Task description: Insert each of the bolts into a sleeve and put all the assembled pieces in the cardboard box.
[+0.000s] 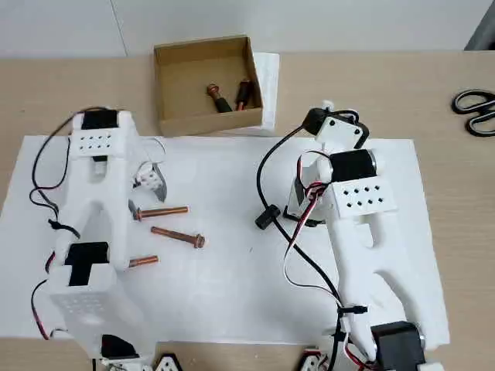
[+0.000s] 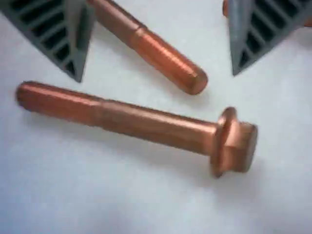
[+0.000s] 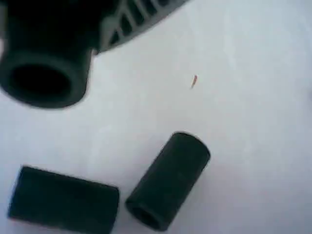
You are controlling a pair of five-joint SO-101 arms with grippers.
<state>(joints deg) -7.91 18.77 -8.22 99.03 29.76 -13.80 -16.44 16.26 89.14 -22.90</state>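
Note:
Three copper bolts lie on the white sheet: one [image 1: 162, 211], one [image 1: 178, 236] and one [image 1: 143, 262]. My left gripper [image 1: 147, 193] hangs open just above them. In the left wrist view its grey fingers [image 2: 68, 39] stand wide apart around the threaded end of one bolt [image 2: 151, 48], and a second bolt [image 2: 136, 122] lies beside it. My right gripper [image 1: 298, 202] is shut on a black sleeve [image 3: 44, 73], bore towards the camera. Two more sleeves, one [image 3: 168, 180] and another [image 3: 63, 200], lie on the sheet below it. The cardboard box [image 1: 174, 69] holds two assembled pieces [image 1: 228, 97].
Scissors [image 1: 476, 110] lie at the table's far right edge. A black cable [image 1: 267, 166] loops from the right arm over the middle of the white sheet [image 1: 232, 294]. Both arm bases stand at the near edge.

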